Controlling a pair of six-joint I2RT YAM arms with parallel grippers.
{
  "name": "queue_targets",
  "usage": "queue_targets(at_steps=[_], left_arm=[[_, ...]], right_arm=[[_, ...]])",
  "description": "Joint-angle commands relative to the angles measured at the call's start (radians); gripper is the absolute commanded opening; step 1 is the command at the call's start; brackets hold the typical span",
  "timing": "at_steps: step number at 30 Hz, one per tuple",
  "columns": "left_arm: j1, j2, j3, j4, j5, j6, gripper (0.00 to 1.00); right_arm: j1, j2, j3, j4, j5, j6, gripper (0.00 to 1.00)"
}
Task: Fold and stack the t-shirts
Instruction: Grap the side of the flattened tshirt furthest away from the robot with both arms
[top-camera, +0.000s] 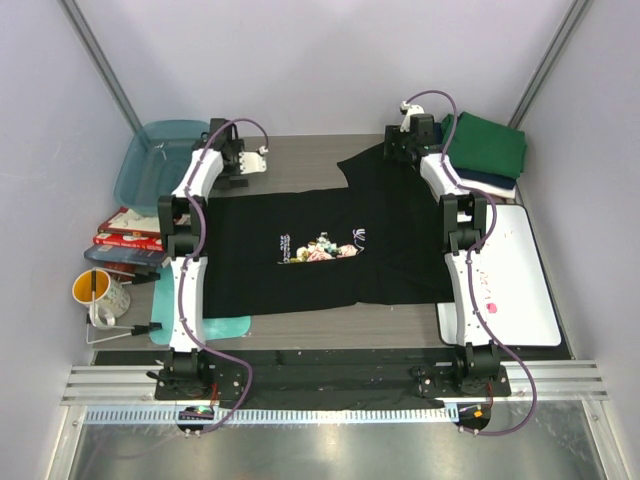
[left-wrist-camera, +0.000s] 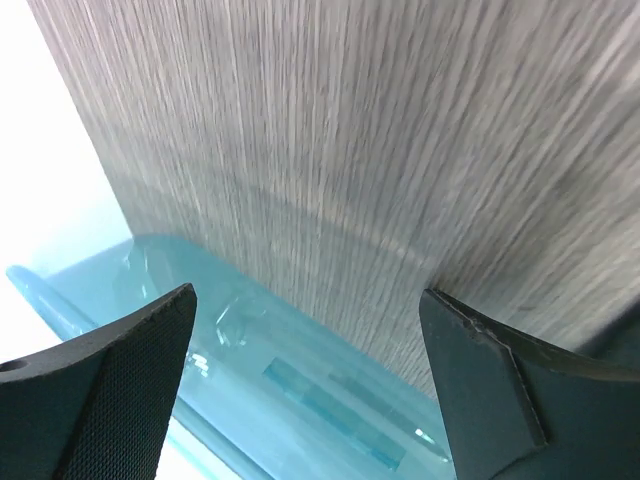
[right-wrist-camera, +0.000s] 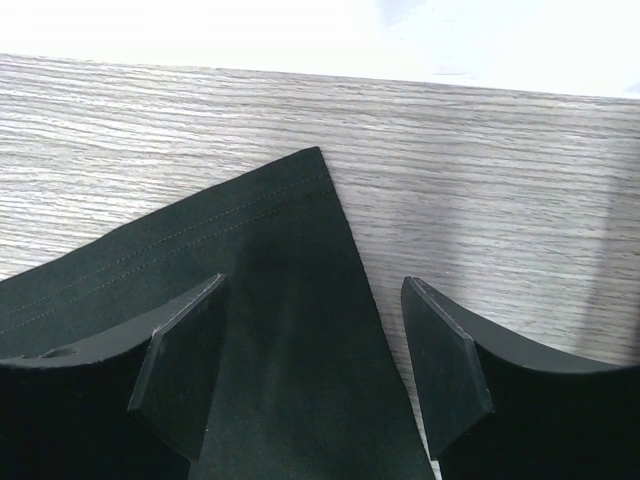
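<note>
Two grippers hang with fingers spread wide, neither holding anything. The left gripper (left-wrist-camera: 310, 310) is over bare table (left-wrist-camera: 380, 150) with the tub (left-wrist-camera: 300, 400) just beside it. The right gripper (right-wrist-camera: 315, 290) is poised over a sleeve corner of the black tee (top-camera: 300, 260), which lies flat between both arms. For a clean fold, the right should likely drop onto that hem and pinch a single layer, while the left moves to the tee's bottom hem corner. Folded tees (top-camera: 485, 145) wait just beside the right gripper. White chest script is too small to read, and no brand shows.
</note>
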Motion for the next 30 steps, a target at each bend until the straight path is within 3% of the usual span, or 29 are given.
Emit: queue_targets(at_steps=[1, 6, 23, 30], left_arm=[[-0.003, 0.0, 0.089, -0.132, 0.124, -0.035, 0.93], [-0.005, -0.036, 0.106, -0.262, 0.177, -0.043, 0.9], [-0.002, -0.133, 0.108, -0.224, 0.112, -0.072, 0.9], [0.001, -0.139, 0.114, -0.388, 0.095, -0.014, 0.9]], right_arm=[[0.007, 0.001, 0.024, -0.009, -0.03, 0.015, 0.74], [0.007, -0.005, 0.02, -0.017, -0.034, 0.024, 0.73], [0.022, -0.018, 0.006, -0.028, -0.051, 0.013, 0.73], [0.028, -0.019, 0.011, -0.028, -0.051, 0.001, 0.73]])
